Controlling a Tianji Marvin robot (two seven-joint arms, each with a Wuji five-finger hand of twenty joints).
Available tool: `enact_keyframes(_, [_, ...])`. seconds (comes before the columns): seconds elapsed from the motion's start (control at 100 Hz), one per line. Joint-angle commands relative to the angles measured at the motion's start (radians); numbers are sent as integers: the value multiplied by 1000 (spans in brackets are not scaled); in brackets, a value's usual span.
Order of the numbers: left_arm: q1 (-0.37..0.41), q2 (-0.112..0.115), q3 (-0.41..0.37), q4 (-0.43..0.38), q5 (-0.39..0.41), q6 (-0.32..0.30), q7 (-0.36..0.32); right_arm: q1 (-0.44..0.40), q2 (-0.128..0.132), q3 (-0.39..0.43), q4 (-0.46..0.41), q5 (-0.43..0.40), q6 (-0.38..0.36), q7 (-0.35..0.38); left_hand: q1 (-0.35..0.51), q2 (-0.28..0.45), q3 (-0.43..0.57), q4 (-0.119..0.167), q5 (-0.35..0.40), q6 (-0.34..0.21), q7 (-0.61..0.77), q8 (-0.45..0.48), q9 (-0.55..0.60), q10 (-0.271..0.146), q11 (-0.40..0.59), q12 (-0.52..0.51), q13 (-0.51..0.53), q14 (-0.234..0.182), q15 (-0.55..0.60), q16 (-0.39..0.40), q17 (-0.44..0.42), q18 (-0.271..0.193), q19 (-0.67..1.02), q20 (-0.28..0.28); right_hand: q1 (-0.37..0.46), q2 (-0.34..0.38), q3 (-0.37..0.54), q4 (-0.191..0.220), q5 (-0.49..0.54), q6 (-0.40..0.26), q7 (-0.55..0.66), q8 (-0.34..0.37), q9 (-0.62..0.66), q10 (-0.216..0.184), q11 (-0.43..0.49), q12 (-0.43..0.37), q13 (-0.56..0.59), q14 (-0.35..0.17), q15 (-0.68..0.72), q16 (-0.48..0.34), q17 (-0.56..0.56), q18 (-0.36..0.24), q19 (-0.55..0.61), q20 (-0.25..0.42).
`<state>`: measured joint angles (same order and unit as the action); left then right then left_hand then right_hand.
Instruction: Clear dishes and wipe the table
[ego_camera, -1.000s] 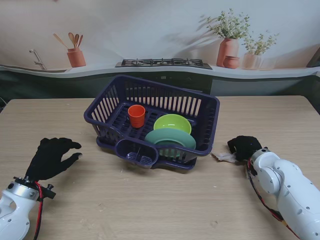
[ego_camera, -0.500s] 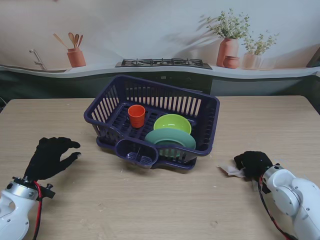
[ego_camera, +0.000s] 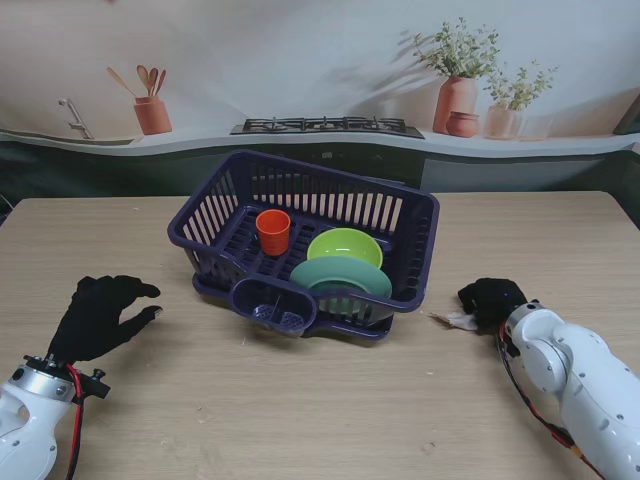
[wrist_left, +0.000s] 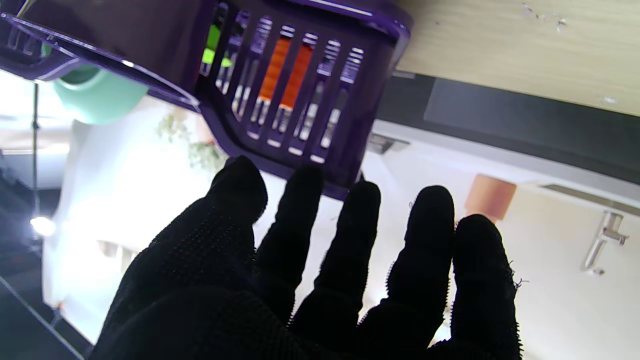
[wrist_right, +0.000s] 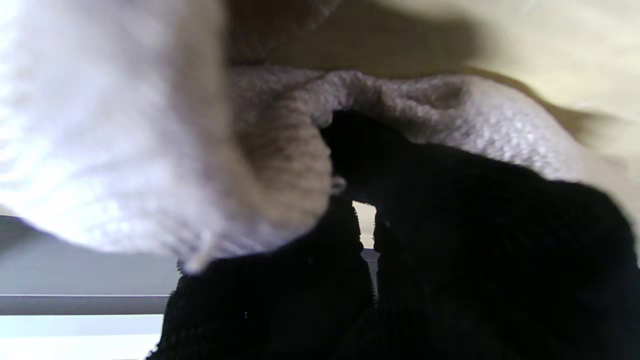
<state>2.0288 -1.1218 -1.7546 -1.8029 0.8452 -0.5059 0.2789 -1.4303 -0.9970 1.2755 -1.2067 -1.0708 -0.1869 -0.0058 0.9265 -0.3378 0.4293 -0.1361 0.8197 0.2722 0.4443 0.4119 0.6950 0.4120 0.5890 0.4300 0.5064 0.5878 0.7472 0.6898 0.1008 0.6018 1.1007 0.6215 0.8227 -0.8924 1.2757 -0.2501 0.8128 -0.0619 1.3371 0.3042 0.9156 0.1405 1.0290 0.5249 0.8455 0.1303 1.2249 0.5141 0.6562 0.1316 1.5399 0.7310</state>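
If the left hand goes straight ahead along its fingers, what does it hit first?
Probably the purple dish rack: the left hand points toward its slatted side wall, with only bare table between. Depth is uncertain.

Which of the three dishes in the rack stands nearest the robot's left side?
The orange cup. It stands upright at the rack's left; the lime bowl and teal plate sit farther right.

1. Stand view: high above the shoulders, looking down on the table (ego_camera: 300, 420); dish rack (ego_camera: 420, 235) central, farther from me.
2. Left wrist view: inverted, looks along the fingers (wrist_left: 425, 235) at the rack's (wrist_left: 300, 90) slatted wall, near; shared with the stand view.
3. Right wrist view: inverted, pressed close to a pale cloth (wrist_right: 150, 150), blurred.
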Motion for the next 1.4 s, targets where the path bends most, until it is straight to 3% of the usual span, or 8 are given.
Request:
enact_keyframes(0.0, [7, -5, -2, -1, 7, -5, 2, 23, -12, -14, 20, 8, 14, 22, 11, 40, -7, 31, 38, 14, -2, 7, 9, 21, 3, -12, 9, 28, 10, 11, -2, 5, 31, 20, 32, -16, 7, -16, 11, 0, -74, -35, 7, -1, -47, -27, 26, 50, 10, 3, 5, -6, 21, 1])
enact_keyframes(0.16, [13, -8, -7, 6, 15, -10, 31, 91, -16, -83, 67, 27, 53, 8, 13, 42, -9, 31, 38, 15, -3, 7, 9, 19, 4, -11, 9, 27, 11, 11, -2, 5, 31, 19, 30, -19, 12, -15, 18, 1, -77, -39, 14, -1, -50, -35, 26, 49, 8, 2, -1, -1, 15, -1])
enact_keyframes(0.33, [18, -12, -13, 14, 24, -22, 59, 94, -15, -82, 60, 25, 55, 14, 15, 41, -11, 32, 41, 15, -1, 9, 12, 22, 6, -11, 12, 28, 13, 12, 0, 6, 32, 20, 29, -19, 13, -16, 17, -1, -77, -39, 13, -1, -48, -36, 26, 49, 8, 3, 0, 0, 13, -1])
enact_keyframes(0.5, [21, -13, -14, 9, 15, -21, 52, 9, -14, -11, 5, 12, 31, 29, 16, 44, -15, 32, 41, 17, -3, 7, 10, 22, 5, -11, 10, 29, 12, 11, 0, 6, 32, 20, 31, -19, 13, -16, 16, 4, -77, -39, 12, 4, -47, -35, 26, 50, 7, 2, -2, 1, 12, 0])
enact_keyframes(0.8, [34, -13, -18, -1, 3, -16, 39, -187, -9, 190, -119, -30, -101, 47, 19, 51, -25, 34, 41, 18, -8, 7, 11, 25, 6, -10, 17, 33, 23, 16, 15, 15, 68, 39, 33, -14, 11, -18, 8, 10, -76, -36, 3, 7, -45, -31, 22, 53, 3, 1, -6, 6, 12, 2])
enact_keyframes(0.99, [41, -14, -23, -10, -24, -21, 10, -249, -10, 259, -159, -40, -138, 44, 20, 54, -34, 36, 42, 16, -9, 10, 13, 24, 9, -9, 21, 33, 29, 17, 19, 16, 81, 49, 33, -12, 9, -18, 6, 12, -75, -35, 2, 7, -42, -31, 21, 53, 4, 3, -8, 6, 12, 3])
enact_keyframes(1.18, [35, -14, -25, -2, -71, -36, -28, -207, -10, 221, -109, -42, -113, 12, 24, 58, -43, 38, 41, 15, -9, 11, 13, 22, 10, -9, 22, 30, 31, 17, 21, 16, 82, 53, 33, -10, 8, -18, 3, 10, -74, -34, 0, 4, -40, -31, 20, 51, 4, 3, -8, 4, 11, 3])
enact_keyframes(1.39, [31, -13, -27, 3, -121, -42, -65, -63, -11, 82, 25, -18, -30, -52, 28, 59, -53, 40, 36, 12, -6, 14, 11, 17, 10, -9, 22, 26, 30, 15, 22, 13, 83, 56, 32, -8, 8, -17, 3, 7, -73, -34, -1, 3, -40, -32, 19, 50, 3, 2, -10, 2, 9, 4])
